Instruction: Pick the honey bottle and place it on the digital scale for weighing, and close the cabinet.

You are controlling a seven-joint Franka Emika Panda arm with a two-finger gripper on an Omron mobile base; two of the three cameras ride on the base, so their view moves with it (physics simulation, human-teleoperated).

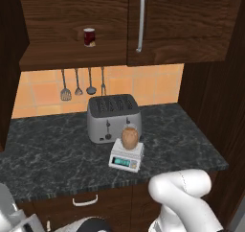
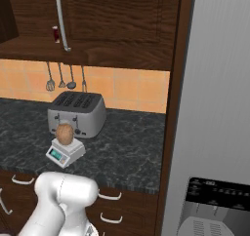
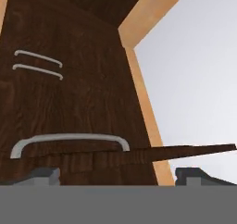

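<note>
The tan-brown honey bottle (image 1: 129, 137) (image 2: 64, 133) stands upright on the small white digital scale (image 1: 125, 159) (image 2: 62, 153), in front of the toaster. Above, the dark wooden cabinet (image 1: 191, 25) (image 2: 122, 15) has its right door shut, with a silver bar handle (image 1: 140, 21). Its left door (image 1: 9, 58) is swung open, baring the shelf. My gripper (image 3: 118, 176) is open: its two dark fingertips (image 3: 45, 174) stand far apart with nothing between them. It faces a dark wood front with a curved silver handle (image 3: 69, 140), low and away from the scale.
A silver four-slot toaster (image 1: 114, 116) stands behind the scale on the dark stone counter (image 1: 48, 154). A small dark red jar (image 1: 89, 37) sits on the open shelf. Utensils (image 1: 76, 85) hang on the tiled wall. A tall grey fridge (image 2: 219, 108) stands at the right.
</note>
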